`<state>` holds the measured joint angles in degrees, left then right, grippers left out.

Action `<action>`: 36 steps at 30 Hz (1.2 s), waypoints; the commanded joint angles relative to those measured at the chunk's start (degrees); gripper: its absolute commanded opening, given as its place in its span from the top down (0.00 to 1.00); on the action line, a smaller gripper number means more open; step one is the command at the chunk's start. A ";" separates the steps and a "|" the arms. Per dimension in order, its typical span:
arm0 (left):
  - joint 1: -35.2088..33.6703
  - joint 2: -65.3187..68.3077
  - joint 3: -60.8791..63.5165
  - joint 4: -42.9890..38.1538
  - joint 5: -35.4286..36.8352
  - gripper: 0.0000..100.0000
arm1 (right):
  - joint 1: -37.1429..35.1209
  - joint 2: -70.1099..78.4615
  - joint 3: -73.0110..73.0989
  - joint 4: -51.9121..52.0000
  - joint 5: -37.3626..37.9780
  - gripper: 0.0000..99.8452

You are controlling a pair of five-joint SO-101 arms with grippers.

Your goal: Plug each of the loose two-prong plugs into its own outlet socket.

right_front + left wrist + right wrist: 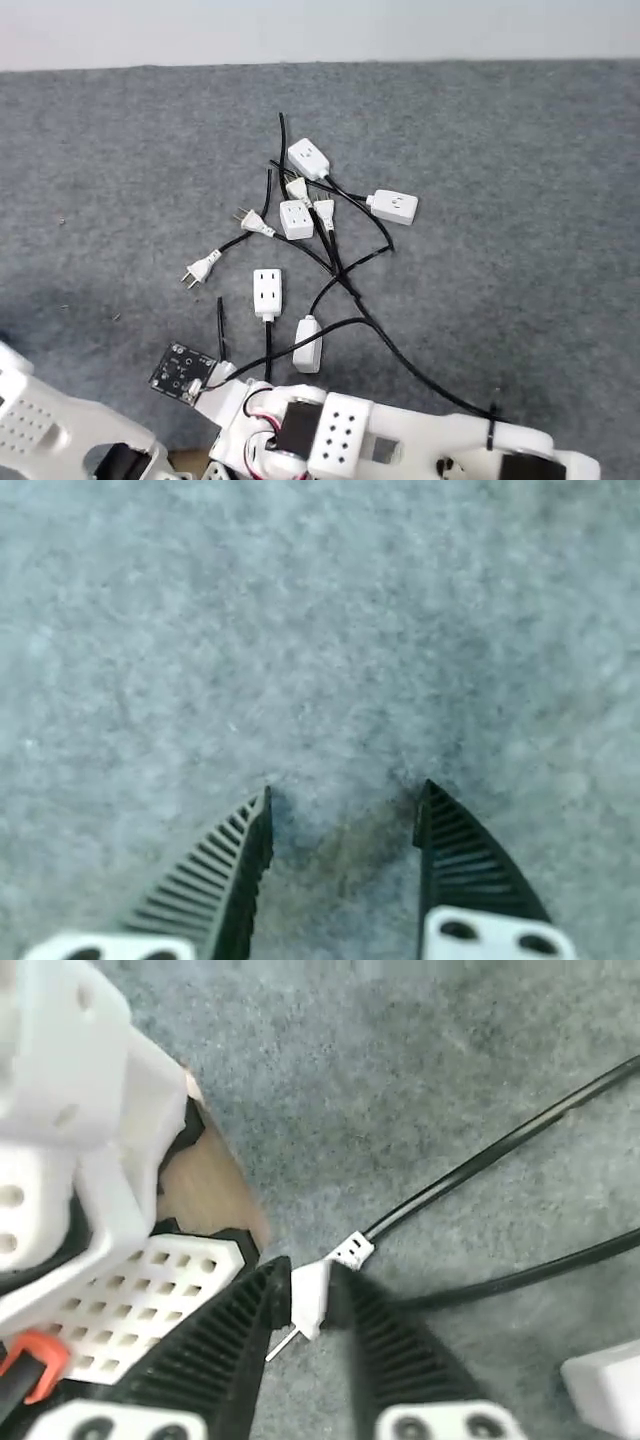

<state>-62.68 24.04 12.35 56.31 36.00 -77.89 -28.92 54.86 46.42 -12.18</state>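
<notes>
Grasp made: right claw clamped on small white two-prong plug.
Next, probably: line prongs up with white rectangular outlet block nearby; left claw parted, empty.

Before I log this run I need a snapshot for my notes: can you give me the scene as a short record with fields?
surface: grey mat
left gripper: open, over bare mat
right gripper: shut on a white plug, its black cord leading off across the mat
outlet sockets: white, scattered mid-mat among black cords
loose plugs: at least two lying on the mat, unplugged
</notes>
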 commanded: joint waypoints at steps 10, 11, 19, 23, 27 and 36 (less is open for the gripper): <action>2.29 -1.93 0.66 -1.14 -1.58 0.78 | 0.75 19.91 -12.40 0.92 -9.14 0.83; 2.46 -1.93 0.66 -1.23 -1.58 0.78 | 0.92 19.82 -12.66 1.01 -9.14 0.83; 2.29 -1.93 0.66 -1.32 -1.58 0.78 | 0.92 20.18 -13.71 0.75 -12.31 0.83; 2.29 -1.93 0.66 -1.41 -1.49 0.78 | 0.66 20.44 -13.71 0.75 -12.04 0.85; 2.20 -1.85 0.66 -1.41 -1.49 0.78 | 0.75 21.67 -13.89 0.92 -8.35 0.90; 2.20 -1.49 0.66 -1.41 -1.49 0.78 | 0.92 25.45 -14.24 2.42 -0.18 0.96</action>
<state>-62.68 23.69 12.88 55.69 35.12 -77.71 -5.36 43.87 47.47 -16.31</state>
